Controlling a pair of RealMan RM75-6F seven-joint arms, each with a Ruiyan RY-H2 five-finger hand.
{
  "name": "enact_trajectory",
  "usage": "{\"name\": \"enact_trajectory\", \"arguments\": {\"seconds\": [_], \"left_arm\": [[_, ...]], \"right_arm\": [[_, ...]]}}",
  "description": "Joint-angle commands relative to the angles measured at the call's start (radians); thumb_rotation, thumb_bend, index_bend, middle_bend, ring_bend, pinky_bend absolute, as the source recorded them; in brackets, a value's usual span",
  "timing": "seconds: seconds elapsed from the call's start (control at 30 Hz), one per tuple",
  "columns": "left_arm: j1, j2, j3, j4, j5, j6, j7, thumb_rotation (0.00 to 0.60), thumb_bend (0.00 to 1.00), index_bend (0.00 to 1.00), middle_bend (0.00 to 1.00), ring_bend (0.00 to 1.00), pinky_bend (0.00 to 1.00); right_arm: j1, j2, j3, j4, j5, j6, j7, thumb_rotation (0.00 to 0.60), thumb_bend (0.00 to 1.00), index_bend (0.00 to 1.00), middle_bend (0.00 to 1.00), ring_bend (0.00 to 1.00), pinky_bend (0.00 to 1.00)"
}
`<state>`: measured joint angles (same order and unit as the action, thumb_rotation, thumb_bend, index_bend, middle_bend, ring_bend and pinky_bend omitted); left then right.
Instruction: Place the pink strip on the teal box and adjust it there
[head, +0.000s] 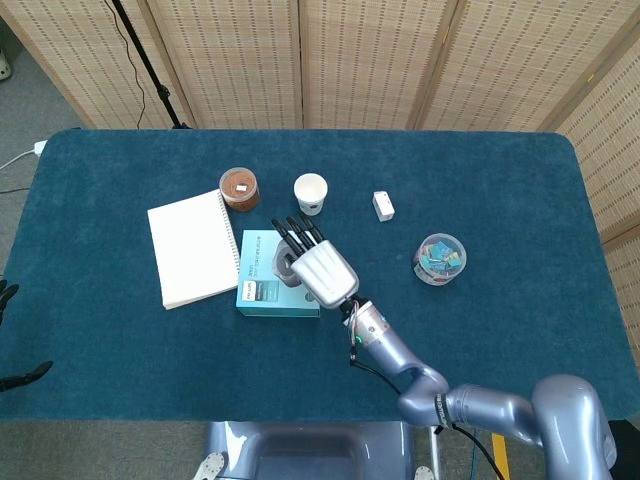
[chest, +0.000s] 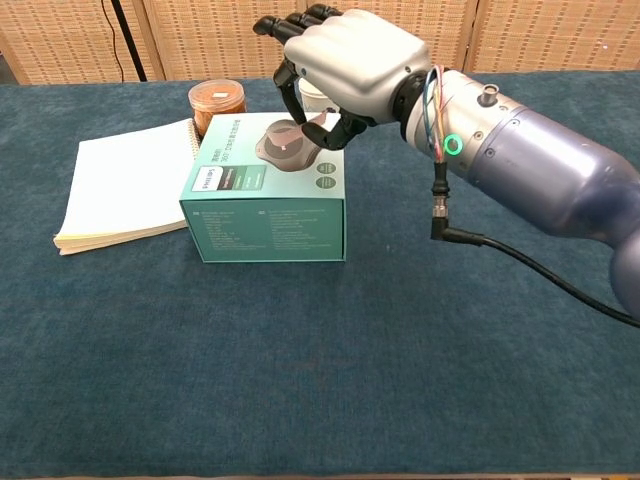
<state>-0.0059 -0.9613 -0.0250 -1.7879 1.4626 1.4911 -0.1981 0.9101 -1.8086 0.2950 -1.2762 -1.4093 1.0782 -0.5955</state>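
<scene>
Pink strip (chest: 300, 137), mostly hidden, pinched by the right hand (chest: 345, 62) over the teal box (chest: 268, 215); left hand's fingers just in view.

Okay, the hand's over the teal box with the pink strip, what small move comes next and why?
Probably lower the right hand a little, then let go: it hovers over the teal box top, pinching the pink strip, which seems not yet flat on it.

A staged test area in a lab or office is suggested: a counter (head: 520, 180) covered in dark teal carpet-like cloth is backed by woven folding screens (head: 300, 60), a black stand with a trailing cable (head: 145, 70) is set on grey flooring (head: 30, 95), and everyday props are laid out, among them a notebook (head: 192, 248) and a paper cup (head: 311, 192)
</scene>
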Motion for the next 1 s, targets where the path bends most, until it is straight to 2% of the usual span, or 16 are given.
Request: {"name": "enact_trajectory", "arguments": {"seconds": [0.03, 0.57, 0.8, 1.0], "left_arm": [[0.001, 0.001, 0.0, 0.001, 0.0, 0.0, -0.003, 0.6, 0.0, 0.0, 0.0, 0.0, 0.0], [0.002, 0.006, 0.004, 0.004, 0.006, 0.001, -0.02, 0.6, 0.0, 0.0, 0.0, 0.0, 0.0], [0.003, 0.009, 0.004, 0.006, 0.008, 0.001, -0.03, 0.6, 0.0, 0.0, 0.0, 0.0, 0.0], [0.003, 0.01, 0.004, 0.006, 0.007, 0.001, -0.034, 0.6, 0.0, 0.0, 0.0, 0.0, 0.0]], "right_arm": [[0.005, -0.012, -0.003, 0.016, 0.001, 0.007, -0.001, 0.6, 0.62, 0.6, 0.0, 0.0, 0.0], [0.012, -0.057, -0.044, 0.065, -0.003, 0.016, -0.024, 0.6, 0.62, 0.59, 0.0, 0.0, 0.0], [0.005, -0.033, -0.057, 0.042, -0.004, 0.012, -0.018, 0.6, 0.62, 0.34, 0.0, 0.0, 0.0], [-0.014, 0.002, -0.079, 0.012, -0.031, 0.04, -0.021, 0.6, 0.62, 0.31, 0.0, 0.0, 0.0]]}}
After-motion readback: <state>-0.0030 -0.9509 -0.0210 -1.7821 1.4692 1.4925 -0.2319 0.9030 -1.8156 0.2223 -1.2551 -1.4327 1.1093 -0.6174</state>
